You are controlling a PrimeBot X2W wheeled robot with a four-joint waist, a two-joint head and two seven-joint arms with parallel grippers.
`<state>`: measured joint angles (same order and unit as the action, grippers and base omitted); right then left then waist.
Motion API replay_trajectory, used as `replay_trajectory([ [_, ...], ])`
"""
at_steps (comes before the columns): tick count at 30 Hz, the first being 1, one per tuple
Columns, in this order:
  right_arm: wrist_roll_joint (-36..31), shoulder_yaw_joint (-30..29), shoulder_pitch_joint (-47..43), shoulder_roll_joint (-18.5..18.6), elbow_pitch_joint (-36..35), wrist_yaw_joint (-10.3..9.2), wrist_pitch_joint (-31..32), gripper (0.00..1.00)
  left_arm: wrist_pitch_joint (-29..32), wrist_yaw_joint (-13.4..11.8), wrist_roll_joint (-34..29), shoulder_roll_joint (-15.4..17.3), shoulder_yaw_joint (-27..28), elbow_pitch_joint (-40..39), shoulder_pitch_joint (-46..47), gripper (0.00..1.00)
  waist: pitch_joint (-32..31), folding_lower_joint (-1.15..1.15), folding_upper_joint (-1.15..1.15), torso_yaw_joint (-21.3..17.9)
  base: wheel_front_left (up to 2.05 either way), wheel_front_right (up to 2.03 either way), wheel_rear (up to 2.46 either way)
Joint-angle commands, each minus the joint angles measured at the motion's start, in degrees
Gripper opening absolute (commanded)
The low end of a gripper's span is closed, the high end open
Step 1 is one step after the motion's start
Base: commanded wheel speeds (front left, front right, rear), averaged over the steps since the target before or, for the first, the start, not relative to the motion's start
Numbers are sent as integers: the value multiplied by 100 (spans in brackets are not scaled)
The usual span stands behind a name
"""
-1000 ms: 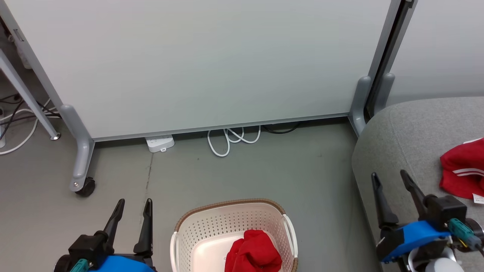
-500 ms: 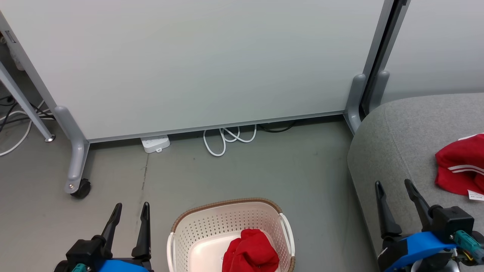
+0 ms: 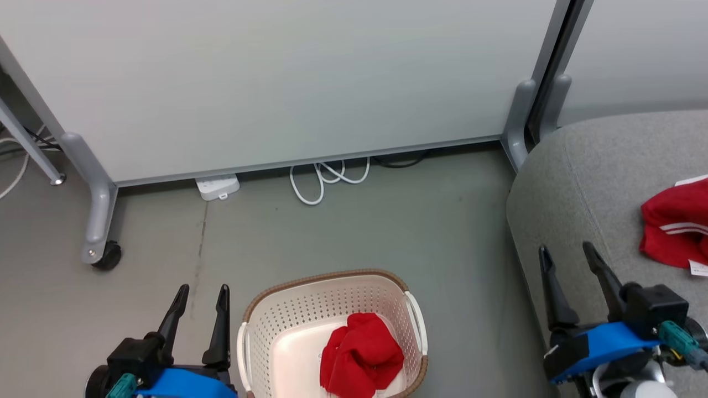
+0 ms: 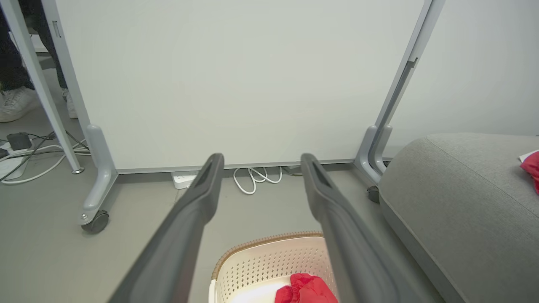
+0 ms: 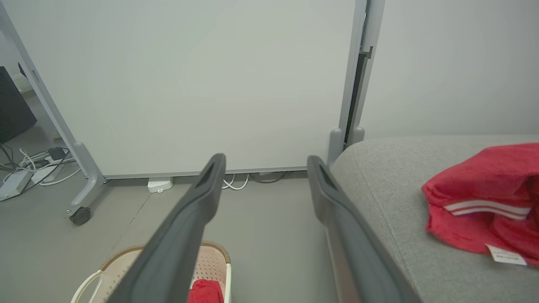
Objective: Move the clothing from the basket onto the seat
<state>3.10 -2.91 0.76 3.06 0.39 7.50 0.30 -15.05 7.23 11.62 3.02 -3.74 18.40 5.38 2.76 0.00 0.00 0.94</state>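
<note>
A crumpled red garment (image 3: 360, 356) lies in the cream perforated basket (image 3: 326, 304) with a brown rim, on the floor at the bottom centre of the head view. A second red garment (image 3: 677, 229) with white stripes and a tag rests on the grey seat (image 3: 586, 182) at the right. My left gripper (image 3: 202, 296) hangs open to the left of the basket, with nothing between its fingers. My right gripper (image 3: 567, 254) is open and empty over the seat's left edge. The right wrist view shows the striped garment (image 5: 484, 202) on the seat (image 5: 391, 189).
A white partition panel (image 3: 276, 83) on grey castor legs (image 3: 99, 221) stands behind the basket. A white power strip (image 3: 217, 186) and a looped white cable (image 3: 326, 177) lie at its foot. More cables (image 4: 29, 147) and a person's shoes (image 4: 17, 103) sit at the far left.
The whole head view has shifted, so the camera moved: the basket now shows more of its inside. Both grippers stay open and empty, at about the same places in view.
</note>
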Motion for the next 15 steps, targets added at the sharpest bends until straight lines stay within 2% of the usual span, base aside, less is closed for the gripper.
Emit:
replay_trajectory([
  [1, 1, 61, 244, -18, -61, -2, -27, 100, -20, 22, -45, 15, -38, 25, 170, 100, 337, 0, 0, -143, 0, 0, 0],
  [7, -24, 401, 993, 12, -165, -2, -100, 100, -20, 26, -188, 185, -418, 440, 654, 100, 1369, 0, 0, -547, 0, 0, 0],
  [15, 56, 767, 1941, 7, -18, -2, -402, 100, -7, 23, -70, 624, -1352, 1722, 1747, 100, 2725, 0, 0, -1155, 0, 0, 0],
])
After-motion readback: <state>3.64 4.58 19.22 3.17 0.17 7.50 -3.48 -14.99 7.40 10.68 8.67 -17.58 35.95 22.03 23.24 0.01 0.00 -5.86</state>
